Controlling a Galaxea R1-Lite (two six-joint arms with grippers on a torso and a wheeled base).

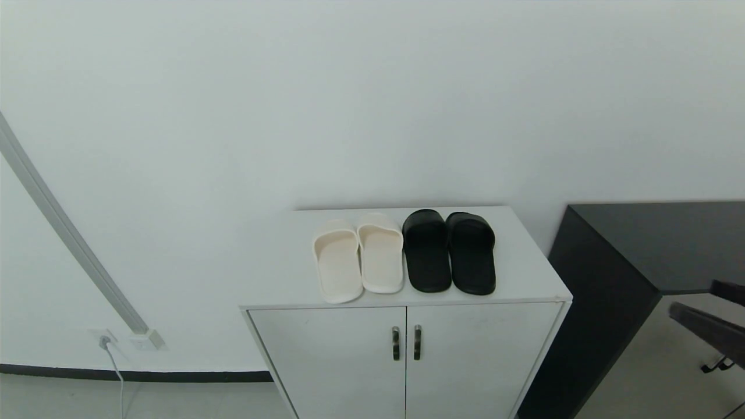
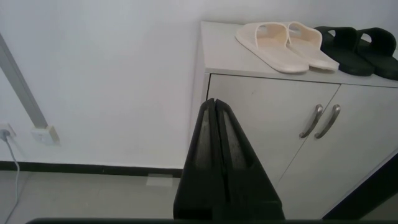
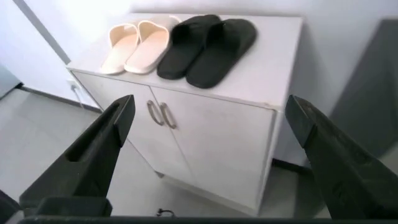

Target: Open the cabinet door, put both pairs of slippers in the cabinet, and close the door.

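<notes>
White wall backs a white two-door cabinet (image 1: 477, 361), doors shut. On its top, a cream moulded slipper pair (image 1: 358, 259) lies just beside a black moulded slipper pair (image 1: 449, 251). Facing its front, the left gripper (image 2: 215, 109) is pressed together and the right gripper (image 3: 210, 102) is spread wide.

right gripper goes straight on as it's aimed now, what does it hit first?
Probably the cabinet's right door, near its top edge. The right gripper is open and aims about there. Depth is unclear, so it could clip the cabinet top instead.

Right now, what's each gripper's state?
Left black gripper: closed, holding nothing.
Right black gripper: open wide, holding nothing.
</notes>
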